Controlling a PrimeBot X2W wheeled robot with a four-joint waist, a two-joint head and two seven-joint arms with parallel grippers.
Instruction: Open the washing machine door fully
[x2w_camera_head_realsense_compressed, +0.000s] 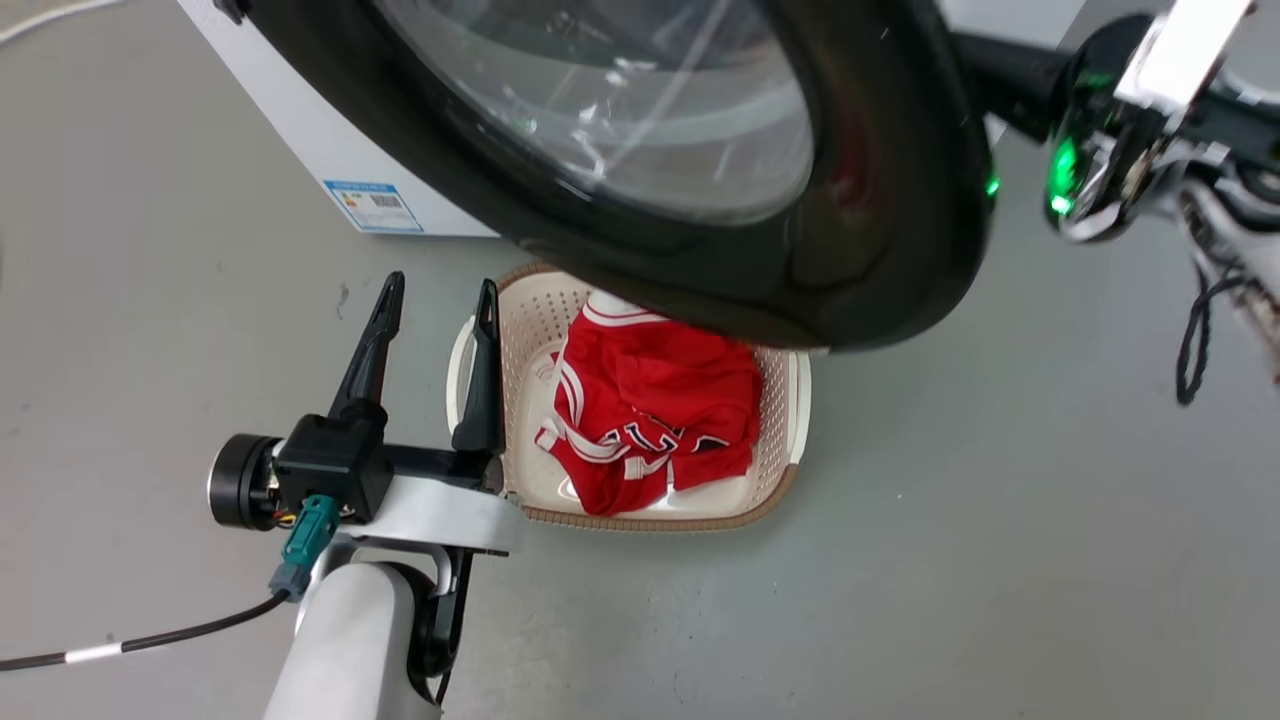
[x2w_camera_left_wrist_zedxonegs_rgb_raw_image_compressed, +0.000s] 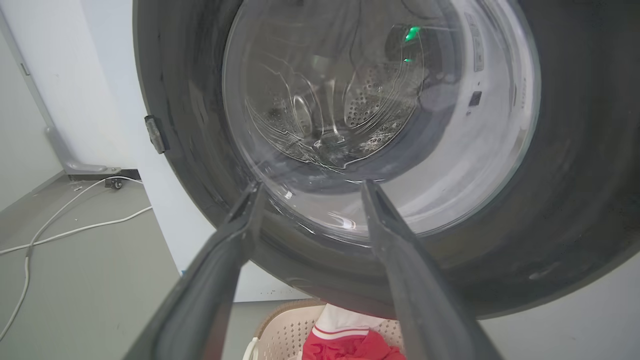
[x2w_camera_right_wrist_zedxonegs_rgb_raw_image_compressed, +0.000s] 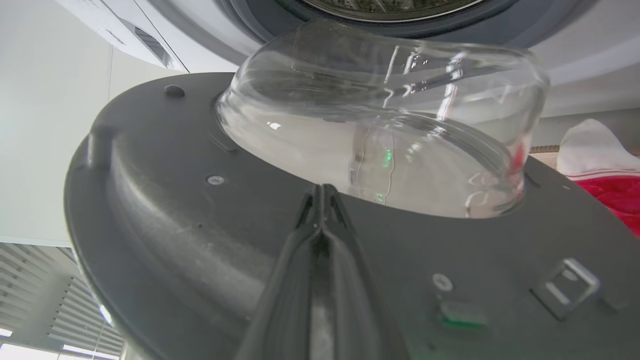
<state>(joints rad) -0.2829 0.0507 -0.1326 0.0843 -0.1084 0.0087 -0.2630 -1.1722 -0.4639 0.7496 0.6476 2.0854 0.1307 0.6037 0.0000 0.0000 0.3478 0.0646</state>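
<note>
You are looking at a bare laundry corner: washing machine (x2w_camera_head_realsense_compressed: 310, 140) sitting on grey floor (x2w_camera_head_realsense_compressed: 1000, 560), laundry basket (x2w_camera_head_realsense_compressed: 797, 400) lying near.

Right end effector (x2w_camera_right_wrist_zedxonegs_rgb_raw_image_compressed: 322, 195), pinched together — washing machine door (x2w_camera_right_wrist_zedxonegs_rgb_raw_image_compressed: 175, 235), inner face

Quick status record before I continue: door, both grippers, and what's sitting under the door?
door: washing machine door partly open, swung away from the washing machine front
left gripper: left gripper open, empty, facing the door's outer side
right gripper: right gripper shut, fingers together at the door's inner face; contact unclear
under door: laundry basket on the floor, holding a red garment
</note>
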